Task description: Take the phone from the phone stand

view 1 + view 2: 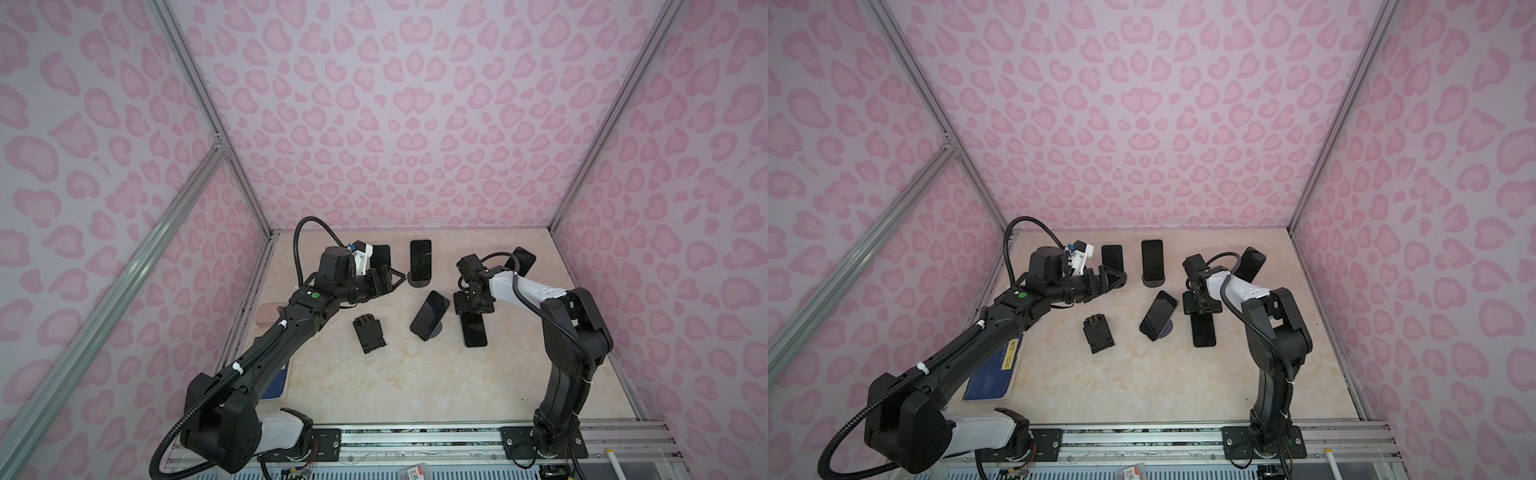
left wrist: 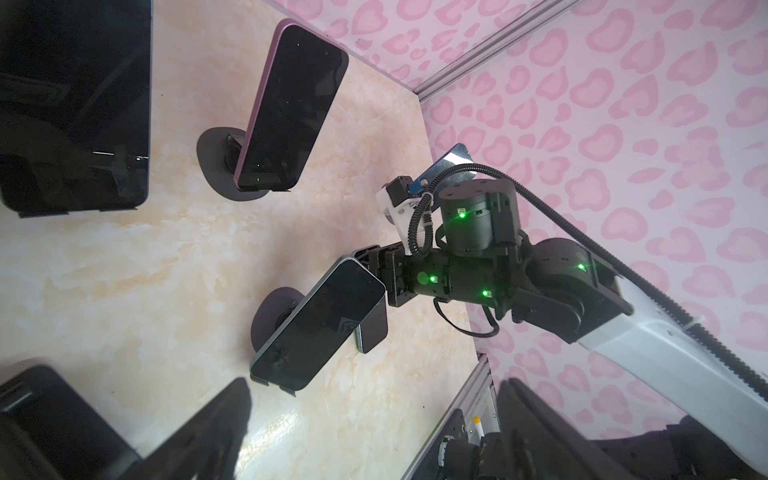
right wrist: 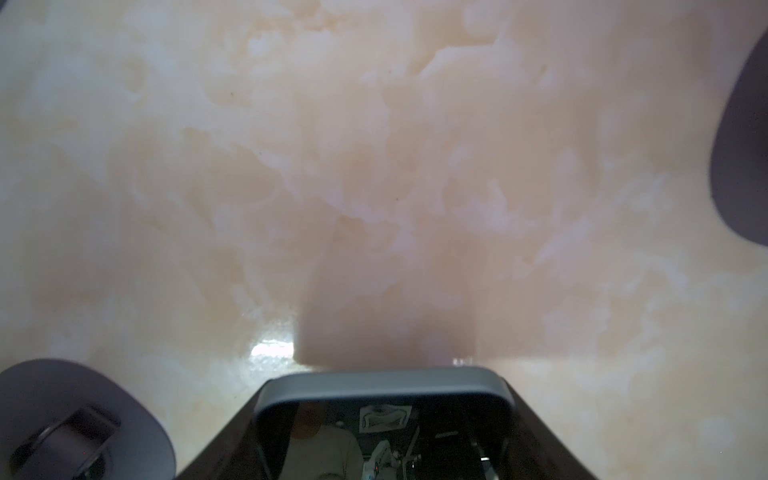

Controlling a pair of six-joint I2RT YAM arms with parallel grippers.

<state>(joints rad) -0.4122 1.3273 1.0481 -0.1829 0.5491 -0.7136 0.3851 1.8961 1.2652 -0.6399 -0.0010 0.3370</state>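
Task thing: phone (image 1: 475, 330) gripped at one end by the right gripper (image 1: 473, 307), clear of every stand, with its free end reaching toward the near side of the table (image 1: 374, 395).
Contact with table: cannot tell; low over the surface, perhaps resting on it.
Done so far: judging by how things lie, removal itself finished for this phone, with no cradle or base under it in either top view.
Likely source: empty folding stand (image 1: 368, 332), bare and well apart on the left side; not certain that this one was its holder.
Left to do: probably only laying the phone flat and letting go.
Other phones: centre-back phone (image 1: 420, 257) upright on a round base (image 1: 417, 283); tilted phone (image 1: 430, 316) just beside the held one; back-left phone (image 1: 380, 257) and back-right phone (image 1: 519, 262) propped up as well. All untouched.
Right jaws: partly closed, clamped on the phone's two long edges; from the right wrist, the grey end of the phone (image 3: 382, 384) framed by dark fingers (image 3: 224, 449) on both sides.
Left gripper (image 1: 395, 279): raised near the back-left phone, just beside it, apart from it.
Left jaws: spread wide, empty, touching nothing.
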